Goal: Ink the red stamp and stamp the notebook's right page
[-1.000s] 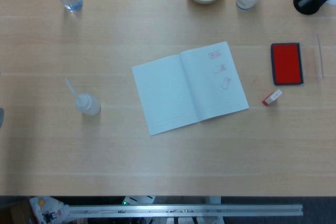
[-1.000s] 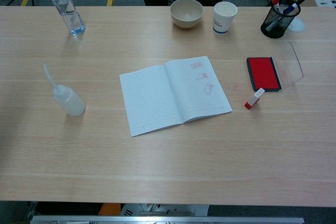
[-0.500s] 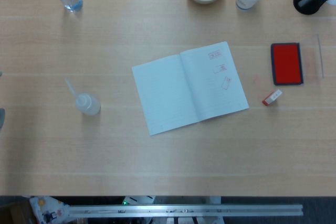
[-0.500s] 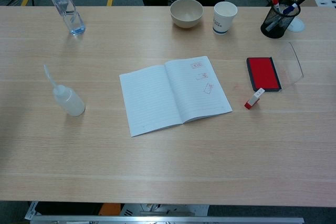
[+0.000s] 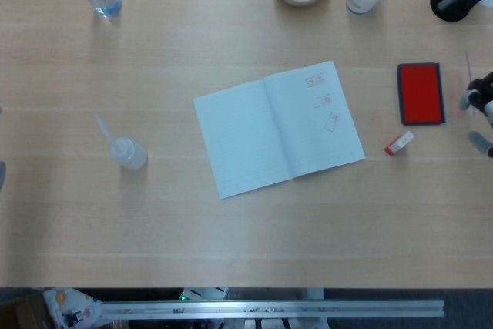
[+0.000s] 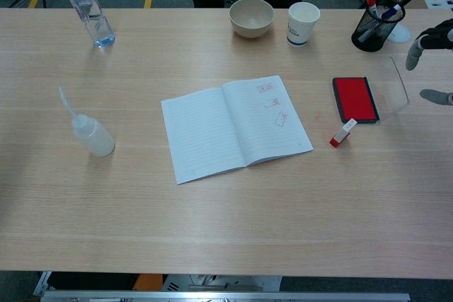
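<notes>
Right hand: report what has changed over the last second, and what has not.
The right hand has come into view at the right edge, fingers apart, holding nothing, beyond the ink pad. Nothing was grasped or released. The red stamp, notebook and squeeze bottle stayed put.

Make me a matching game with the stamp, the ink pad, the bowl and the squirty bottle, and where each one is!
Things:
1. red stamp
2. ink pad
3. bowl
4. squeeze bottle

Places:
A. far edge, beside the paper cup
B. left of the notebook
C. lying just off the notebook's right page
D. open, beside its clear lid

Pairs: 1-C, 2-D, 3-A, 4-B
</notes>
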{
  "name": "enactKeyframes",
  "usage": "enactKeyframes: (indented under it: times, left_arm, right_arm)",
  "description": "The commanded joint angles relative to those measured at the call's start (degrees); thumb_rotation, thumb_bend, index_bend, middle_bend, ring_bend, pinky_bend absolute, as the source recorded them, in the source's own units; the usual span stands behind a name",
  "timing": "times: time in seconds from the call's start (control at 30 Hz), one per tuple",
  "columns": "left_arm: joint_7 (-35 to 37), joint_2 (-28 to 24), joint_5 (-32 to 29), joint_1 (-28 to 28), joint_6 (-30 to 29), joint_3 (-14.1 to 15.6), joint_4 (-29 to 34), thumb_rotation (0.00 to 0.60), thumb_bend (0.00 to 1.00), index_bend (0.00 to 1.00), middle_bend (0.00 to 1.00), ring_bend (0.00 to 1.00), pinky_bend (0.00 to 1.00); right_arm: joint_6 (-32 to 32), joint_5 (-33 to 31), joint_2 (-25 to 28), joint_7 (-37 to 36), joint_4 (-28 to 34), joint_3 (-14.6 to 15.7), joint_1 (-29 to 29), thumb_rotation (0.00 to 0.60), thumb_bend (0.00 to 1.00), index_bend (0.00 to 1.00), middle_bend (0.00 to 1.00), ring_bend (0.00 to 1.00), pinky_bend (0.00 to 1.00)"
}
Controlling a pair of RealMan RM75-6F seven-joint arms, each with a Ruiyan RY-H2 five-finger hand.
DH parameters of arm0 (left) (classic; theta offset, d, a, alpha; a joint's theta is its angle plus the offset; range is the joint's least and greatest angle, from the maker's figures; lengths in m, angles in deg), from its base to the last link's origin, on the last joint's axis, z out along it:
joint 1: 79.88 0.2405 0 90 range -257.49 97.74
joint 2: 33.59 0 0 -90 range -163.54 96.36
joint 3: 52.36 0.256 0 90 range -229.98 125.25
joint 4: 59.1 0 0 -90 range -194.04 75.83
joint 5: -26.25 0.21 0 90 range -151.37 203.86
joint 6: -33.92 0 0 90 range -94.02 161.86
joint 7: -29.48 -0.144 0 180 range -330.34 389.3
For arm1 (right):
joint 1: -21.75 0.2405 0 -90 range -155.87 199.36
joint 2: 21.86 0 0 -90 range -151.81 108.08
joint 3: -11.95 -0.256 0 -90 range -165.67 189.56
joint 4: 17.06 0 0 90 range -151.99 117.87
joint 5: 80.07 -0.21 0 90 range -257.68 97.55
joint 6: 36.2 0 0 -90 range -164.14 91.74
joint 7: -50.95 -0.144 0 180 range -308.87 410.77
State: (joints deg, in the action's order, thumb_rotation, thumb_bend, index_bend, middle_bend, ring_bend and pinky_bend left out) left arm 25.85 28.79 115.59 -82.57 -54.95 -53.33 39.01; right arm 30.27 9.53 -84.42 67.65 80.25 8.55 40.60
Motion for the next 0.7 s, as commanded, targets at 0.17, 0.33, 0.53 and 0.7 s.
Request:
enactKeyframes:
  times: [0.17,0.33,0.53,0.7]
  left_arm:
    - [0.3,-0.4,-0.1,0.3,0.1,0.3,0.0,0.6,0.34,0.17,0.13,0.11,0.09]
    - [0.7,-0.6,-0.1,0.4,0.1,0.4,-0.2,0.6,0.34,0.16,0.13,0.11,0.09]
    - [0.9,-0.8,-0.4,0.5,0.5,0.6,-0.6,0.6,0.34,0.17,0.13,0.11,0.09]
    - [1.1,-1.0,-0.5,0.6,0.5,0.6,-0.7,0.6,0.34,0.17,0.13,0.11,0.09]
  right_arm:
    - [-5.2,-0.1,-6.7,3.8,-4.7,0.5,4.1,0.6,0.21,0.47,0.4,0.28,0.3]
    - [-7.0,-0.2,-10.8,4.2,-8.0,1.0,5.7,0.6,0.21,0.47,0.39,0.2,0.17]
    - [-8.0,-0.1,-14.3,3.9,-12.2,2.1,6.7,0.6,0.21,0.47,0.35,0.13,0.1]
    - [-8.4,0.0,-15.6,3.6,-14.4,3.0,7.1,0.6,0.21,0.47,0.35,0.13,0.1]
